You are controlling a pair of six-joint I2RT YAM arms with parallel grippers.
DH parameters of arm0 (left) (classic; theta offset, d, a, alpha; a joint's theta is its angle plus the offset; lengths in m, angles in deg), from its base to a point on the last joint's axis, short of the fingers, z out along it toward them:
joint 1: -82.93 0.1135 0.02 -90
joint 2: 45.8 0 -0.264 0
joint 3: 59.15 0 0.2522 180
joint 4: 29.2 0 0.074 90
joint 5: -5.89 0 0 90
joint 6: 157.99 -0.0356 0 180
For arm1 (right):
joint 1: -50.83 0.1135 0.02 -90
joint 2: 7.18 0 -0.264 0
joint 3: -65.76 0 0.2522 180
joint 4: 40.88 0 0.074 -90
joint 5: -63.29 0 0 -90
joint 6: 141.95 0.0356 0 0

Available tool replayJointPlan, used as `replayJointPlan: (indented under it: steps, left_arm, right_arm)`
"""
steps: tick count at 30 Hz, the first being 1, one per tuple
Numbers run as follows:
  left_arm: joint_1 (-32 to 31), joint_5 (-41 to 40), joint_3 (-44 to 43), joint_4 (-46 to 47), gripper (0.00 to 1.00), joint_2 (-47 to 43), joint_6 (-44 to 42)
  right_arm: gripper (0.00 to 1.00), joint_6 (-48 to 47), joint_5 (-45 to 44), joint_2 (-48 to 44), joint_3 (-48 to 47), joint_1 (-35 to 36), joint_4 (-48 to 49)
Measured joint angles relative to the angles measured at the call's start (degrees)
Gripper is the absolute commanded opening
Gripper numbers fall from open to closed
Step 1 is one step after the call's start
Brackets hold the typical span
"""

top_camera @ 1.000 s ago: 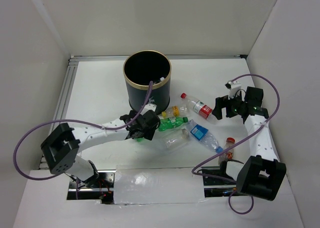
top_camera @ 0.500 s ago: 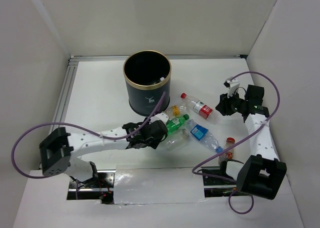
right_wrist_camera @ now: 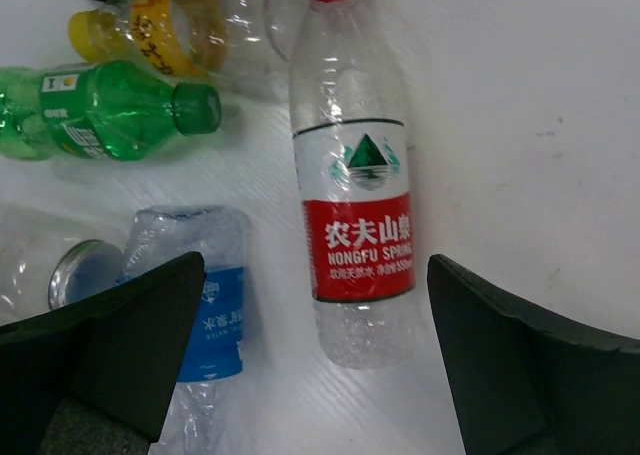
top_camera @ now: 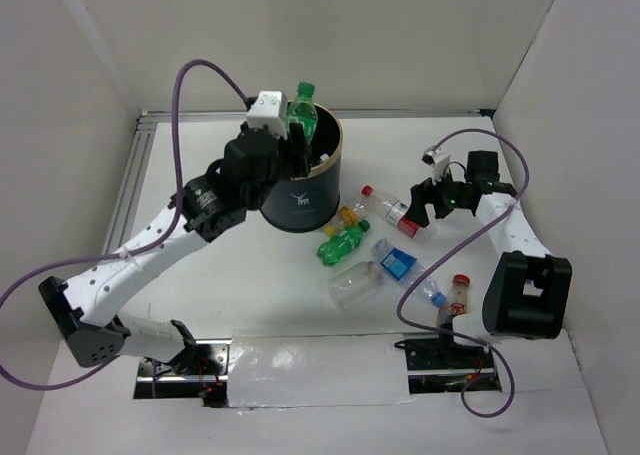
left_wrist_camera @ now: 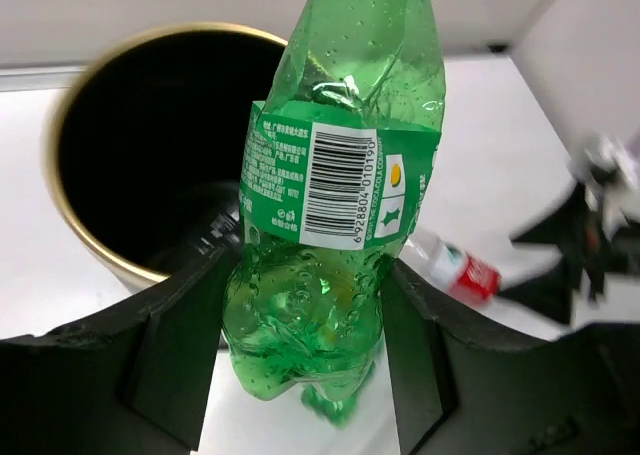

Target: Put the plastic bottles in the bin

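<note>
The dark green bin (top_camera: 300,200) with a gold rim stands at the back centre. My left gripper (top_camera: 290,135) is shut on a green bottle (top_camera: 303,110) and holds it upright over the bin's near rim. In the left wrist view the bottle (left_wrist_camera: 335,205) sits between my fingers, with the bin (left_wrist_camera: 62,205) behind it. My right gripper (top_camera: 420,207) is open above a clear bottle with a red label (right_wrist_camera: 355,225). Another green bottle (top_camera: 345,243), a yellow one (top_camera: 348,218), a blue-labelled one (top_camera: 400,265) and a capless clear one (top_camera: 355,283) lie in a cluster.
A small red-capped bottle (top_camera: 456,293) lies next to the right arm's base. A metal rail (top_camera: 130,185) runs along the table's left side. White walls close in the back and both sides. A taped strip (top_camera: 310,370) covers the front edge.
My left arm has lifted a green bottle from the table up to the bin's rim. My right gripper has moved left, over the red-labelled bottle.
</note>
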Motion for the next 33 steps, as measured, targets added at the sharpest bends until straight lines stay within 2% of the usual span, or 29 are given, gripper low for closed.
replayJointPlan:
  steps: [3,4,5,6,7,8,12,15,18,21,24,25,26,28,30,33]
  left_arm:
    - [4.9,-0.3,-3.0,1.5,0.28,4.4,-0.2]
    - [6.5,-0.3,-3.9,1.5,0.37,6.3,-0.2]
    - [7.7,-0.1,-4.4,1.6,0.51,8.0,-0.1]
    - [9.0,0.0,-4.9,1.4,0.80,9.8,0.0]
    - [10.0,0.6,-5.2,1.1,0.92,11.4,0.0]
    - [11.0,1.1,-5.2,0.6,1.00,12.9,-0.1]
    - [12.7,2.1,-5.3,-2.3,1.00,15.5,0.0]
    - [11.4,1.8,-6.1,-3.6,1.00,14.8,-1.3]
    - [6.7,0.9,-6.1,-4.5,1.00,11.5,-3.4]
    - [-2.2,2.6,-2.0,-3.5,0.96,4.2,-5.0]
    - [-11.8,6.0,6.6,-1.6,0.96,-2.7,-5.6]
    - [-14.5,6.7,9.8,-0.7,0.99,-3.4,-5.1]
    - [-16.5,7.3,12.7,-0.2,0.99,-3.7,-4.3]
    - [-20.3,8.4,18.3,2.0,0.99,-1.7,-2.4]
    - [-23.6,9.0,22.5,4.5,0.99,3.9,0.2]
    - [-27.4,9.6,25.2,5.4,0.99,14.3,3.1]
  right_arm:
    - [0.99,0.1,-0.3,-0.3,0.0,2.4,0.5]
    - [0.99,0.3,-0.7,-0.3,0.0,3.3,0.7]
    - [0.99,0.5,-1.2,-0.3,0.0,4.0,1.0]
    - [0.99,0.7,-1.7,-0.3,0.0,4.9,1.4]
    - [0.99,0.9,-2.3,-0.3,0.0,5.7,1.7]
    - [0.99,1.1,-2.9,-0.3,0.0,6.6,2.0]
    - [0.99,1.6,-6.0,1.0,0.0,9.0,3.8]
    - [0.99,1.6,-8.5,4.5,0.0,9.9,5.6]
    - [0.99,1.5,-11.4,8.7,0.0,10.3,6.8]
    - [0.91,1.3,-13.7,12.5,0.0,10.6,8.1]
    - [0.61,0.2,-14.9,15.6,0.0,10.7,8.6]
    - [0.40,-0.2,-14.8,16.3,0.0,10.8,8.6]
    - [0.34,-1.1,-14.6,16.3,-0.3,10.7,8.5]
    - [0.27,-2.2,-13.9,16.0,-1.3,10.7,7.7]
    - [0.21,-3.3,-12.9,15.1,-1.8,10.3,5.9]
    - [0.19,-4.9,-10.6,10.8,-3.8,9.5,0.5]
